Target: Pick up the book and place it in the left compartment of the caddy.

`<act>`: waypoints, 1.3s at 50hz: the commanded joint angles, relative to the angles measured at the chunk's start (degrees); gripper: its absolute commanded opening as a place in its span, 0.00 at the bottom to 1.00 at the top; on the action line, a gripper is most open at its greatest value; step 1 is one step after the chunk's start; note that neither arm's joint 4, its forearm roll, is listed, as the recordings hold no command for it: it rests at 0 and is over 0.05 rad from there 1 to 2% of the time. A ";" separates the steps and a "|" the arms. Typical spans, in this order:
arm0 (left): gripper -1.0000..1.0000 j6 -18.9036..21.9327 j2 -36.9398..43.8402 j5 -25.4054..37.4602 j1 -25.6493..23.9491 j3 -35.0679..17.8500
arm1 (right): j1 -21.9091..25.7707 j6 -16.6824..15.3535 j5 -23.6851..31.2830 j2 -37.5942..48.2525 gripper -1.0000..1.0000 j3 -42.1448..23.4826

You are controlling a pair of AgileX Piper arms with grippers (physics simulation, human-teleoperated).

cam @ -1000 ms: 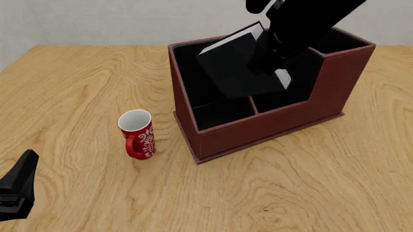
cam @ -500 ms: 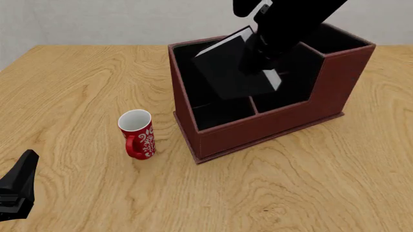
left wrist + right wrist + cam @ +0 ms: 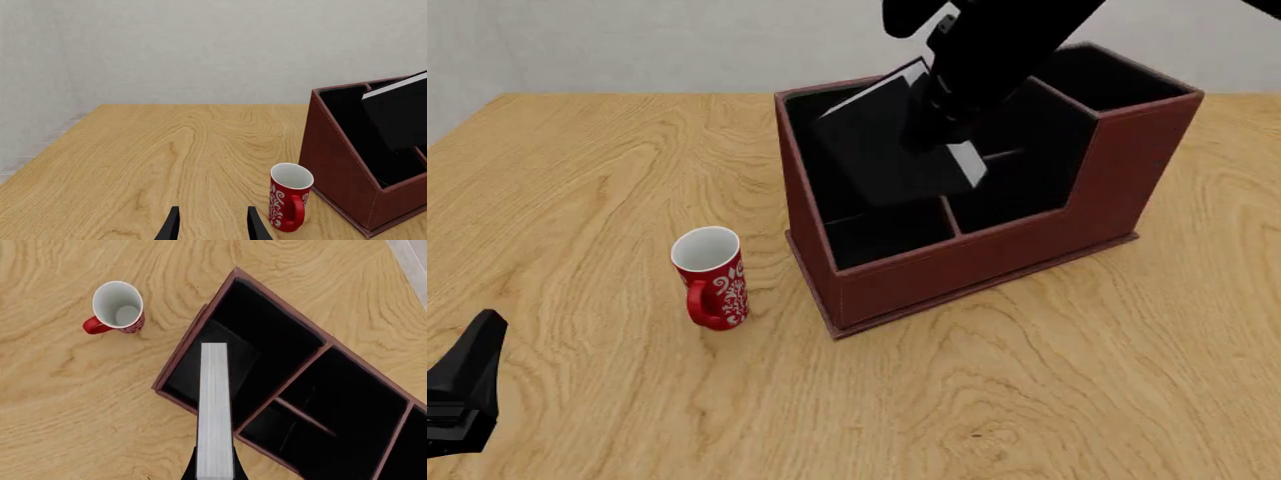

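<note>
The right gripper [image 3: 941,110] hangs over the caddy [image 3: 988,262], clamped on the book [image 3: 888,145], and it's carrying that black-covered book tilted in the air above the box's low end. From the right wrist view, the book's pale page edge [image 3: 215,410] runs straight out from between the gripper's fingers [image 3: 189,471], with the left compartment [image 3: 250,347] open and black-lined directly below it. The book's lower corner looks level with the caddy's rim or just inside it; whether it touches the lining, I cannot tell. In the left wrist view the book [image 3: 399,117] shows leaning over the caddy's low wall [image 3: 333,155].

Over on the near left, the left gripper [image 3: 212,225] sits low above the wooden table [image 3: 601,180], fingers spread apart, holding nothing. A red mug [image 3: 711,277] with white pattern stands upright on the table, just left of the caddy and apart from it, handle facing the near side.
</note>
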 commanded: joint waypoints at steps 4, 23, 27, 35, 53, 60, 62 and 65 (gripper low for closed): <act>1.00 0.00 0.00 0.00 0.00 0.00 | 0.61 3.24 0.00 2.27 0.00 -2.17; 1.00 0.00 0.00 0.00 0.00 0.00 | 0.23 5.19 -0.01 3.55 0.00 -2.33; 1.00 0.00 0.00 0.00 0.00 0.00 | -0.01 5.05 -0.01 3.90 0.00 -2.39; 1.00 0.00 0.00 0.00 0.00 0.00 | -0.10 5.18 -0.02 4.31 0.00 -2.35; 1.00 0.00 0.00 0.00 0.00 0.00 | -0.40 5.97 -0.05 6.21 0.00 -3.44; 1.00 0.00 0.00 0.00 0.00 0.00 | -0.24 6.71 -0.67 6.61 0.00 -2.78; 1.00 0.00 0.00 0.00 0.00 0.00 | -0.65 6.34 -1.19 6.69 0.00 -2.17; 1.00 0.00 0.00 0.00 0.00 0.00 | -0.68 6.45 -1.56 6.72 0.00 -1.75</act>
